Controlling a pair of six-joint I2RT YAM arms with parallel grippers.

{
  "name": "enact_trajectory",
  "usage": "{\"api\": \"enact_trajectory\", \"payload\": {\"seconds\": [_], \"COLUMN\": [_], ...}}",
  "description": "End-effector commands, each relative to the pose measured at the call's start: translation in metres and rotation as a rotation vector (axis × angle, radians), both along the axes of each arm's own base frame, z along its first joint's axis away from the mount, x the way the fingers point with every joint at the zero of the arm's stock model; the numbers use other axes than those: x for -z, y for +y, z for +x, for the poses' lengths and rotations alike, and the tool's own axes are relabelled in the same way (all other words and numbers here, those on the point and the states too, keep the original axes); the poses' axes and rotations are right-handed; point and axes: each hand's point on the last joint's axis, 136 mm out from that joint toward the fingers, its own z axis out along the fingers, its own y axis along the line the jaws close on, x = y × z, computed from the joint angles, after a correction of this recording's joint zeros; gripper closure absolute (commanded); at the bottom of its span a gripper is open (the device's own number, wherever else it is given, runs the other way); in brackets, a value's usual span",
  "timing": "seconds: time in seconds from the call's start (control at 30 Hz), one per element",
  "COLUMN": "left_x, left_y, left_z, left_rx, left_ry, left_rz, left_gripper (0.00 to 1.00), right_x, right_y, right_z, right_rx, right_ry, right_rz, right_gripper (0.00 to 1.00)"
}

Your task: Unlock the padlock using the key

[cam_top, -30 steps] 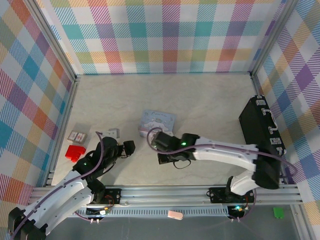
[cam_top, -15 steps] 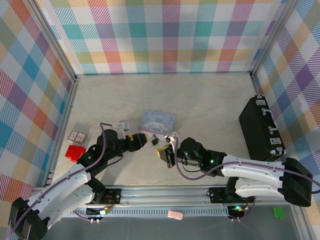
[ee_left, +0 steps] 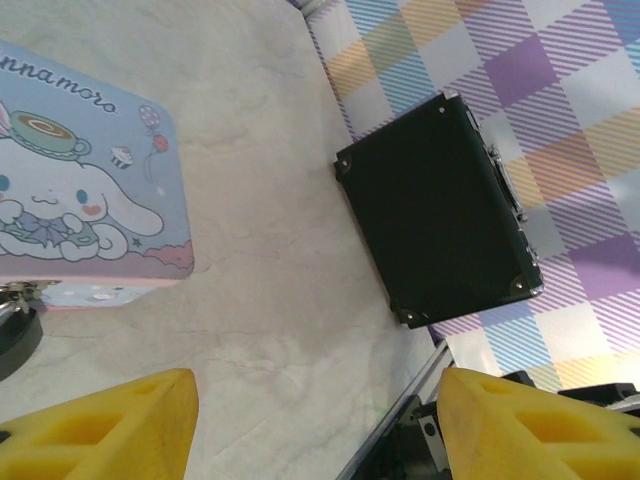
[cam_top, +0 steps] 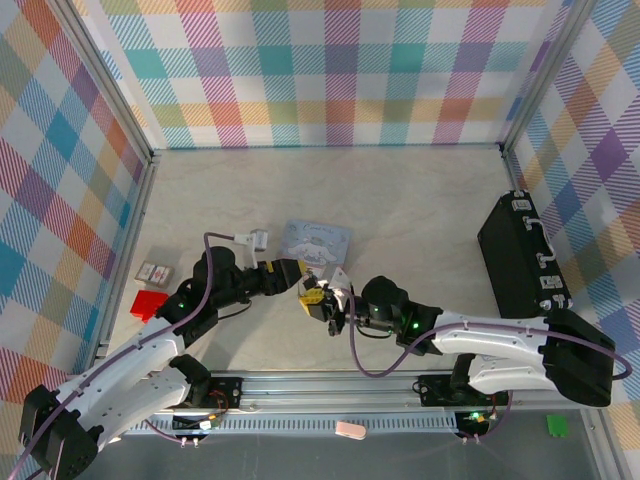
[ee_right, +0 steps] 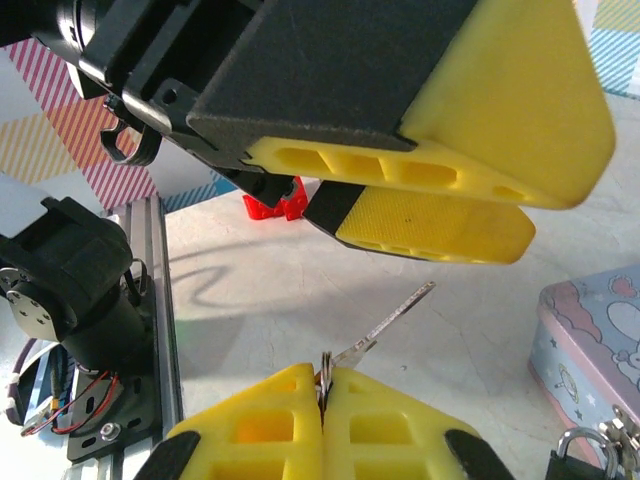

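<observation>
Both meet overhead, my left claw and right claw, before the puppy tin. Left wrist: left claw gapes empty. Right wrist: right claw pinches the key, blade slanting up-right; the padlock sits lower right, just beside the tin.

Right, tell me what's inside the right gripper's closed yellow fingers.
A thin silvery metal key is pinched in the right gripper, its blade sticking out beyond the tip. The key's head is mostly hidden between the yellow pads, so its shape cannot be seen.
</observation>
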Motion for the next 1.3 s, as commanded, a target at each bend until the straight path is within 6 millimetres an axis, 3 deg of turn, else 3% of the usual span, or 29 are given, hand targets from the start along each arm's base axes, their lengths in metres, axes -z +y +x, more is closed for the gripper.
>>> {"api": "enact_trajectory", "payload": {"seconds": [0.0, 0.3, 0.83, 1.1, 1.27], "left_x": [-0.02, -0.016, -0.008, -0.005, -0.002], "left_y": [-0.009, -0.019, -0.019, -0.008, 0.005], "left_z": [-0.004, -0.006, -0.005, 0.007, 0.017], "left_rx": [0.053, 0.092, 0.084, -0.015, -0.121], "left_ry": [-0.045, -0.032, -0.02, -0.011, 0.007], "left_rz": [-0.025, -0.001, 0.044, 0.075, 0.082], "left_gripper": [0.38, 0.53, 0.83, 1.0, 1.0], "right_x": [-0.016, -0.016, -0.012, -0.009, -0.004], "right_y": [0.003, 0.006, -0.001, -0.002, -0.006], "right_z": [0.004, 0.01, 0.029, 0.032, 0.041], "right_rx": [-0.01, 0.001, 0.088, 0.104, 0.161], "right_ry": [-0.074, -0.067, -0.042, -0.018, 0.028], "right_rz": [0.056, 0.068, 0.072, 0.072, 0.061], "right_gripper": [1.0, 1.0, 1.0, 1.0, 1.0]}}
